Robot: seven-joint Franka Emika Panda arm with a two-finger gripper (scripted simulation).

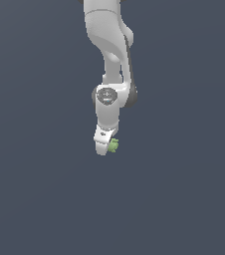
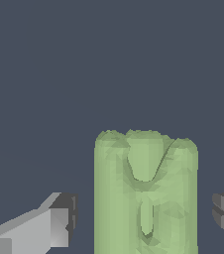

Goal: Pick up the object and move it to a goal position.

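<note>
the claw (image 2: 143,218) stands wide around the green block (image 2: 146,193), with gaps between the block and both fingers (image 2: 54,225), gripping nothing. closing off-centre could nudge the knobbly block sideways, so it tips or slips out.

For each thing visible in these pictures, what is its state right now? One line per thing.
light-green knobbly block: between the fingers, gaps visible on both sides, so not clamped; whether it rests on the surface or is lifted cannot be told.
end effector: open, fingers apart on either side of the block, not touching it.
arm: reaching downward, end effector at the block.
</note>
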